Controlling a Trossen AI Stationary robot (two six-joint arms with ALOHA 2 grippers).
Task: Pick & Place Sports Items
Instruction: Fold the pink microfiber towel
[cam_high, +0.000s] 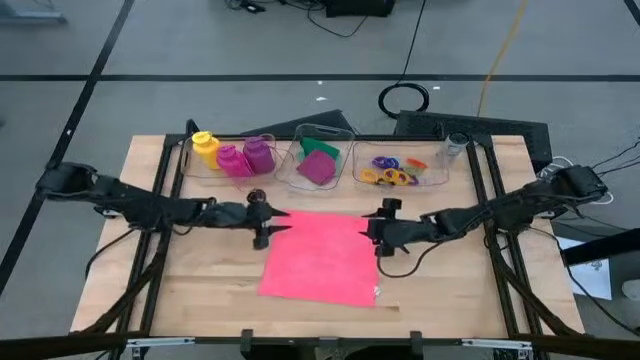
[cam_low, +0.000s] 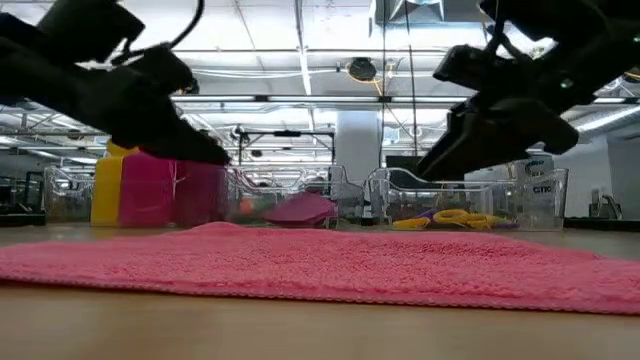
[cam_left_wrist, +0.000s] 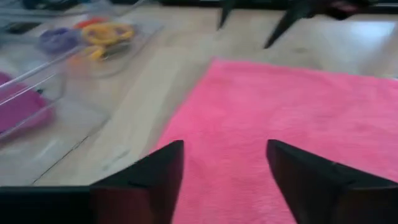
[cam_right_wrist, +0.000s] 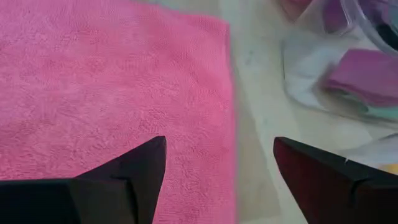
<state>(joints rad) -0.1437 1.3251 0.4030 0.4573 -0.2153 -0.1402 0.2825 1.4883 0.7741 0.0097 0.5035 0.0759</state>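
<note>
Both arms reach in toward the middle. The left gripper (cam_high: 266, 226) hangs with its fingers (cam_left_wrist: 149, 177) spread apart; the right gripper (cam_high: 372, 226) faces it, jaws likewise parted.

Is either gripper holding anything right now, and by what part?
Nothing is held. The left gripper and right gripper both stand open above the flat pink cloth.

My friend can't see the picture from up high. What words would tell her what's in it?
A pink cloth lies flat on a wooden table, with the left gripper and right gripper at its far corners, fingers open. Behind sit three clear bins holding bottles, folded cloths and rings.
</note>
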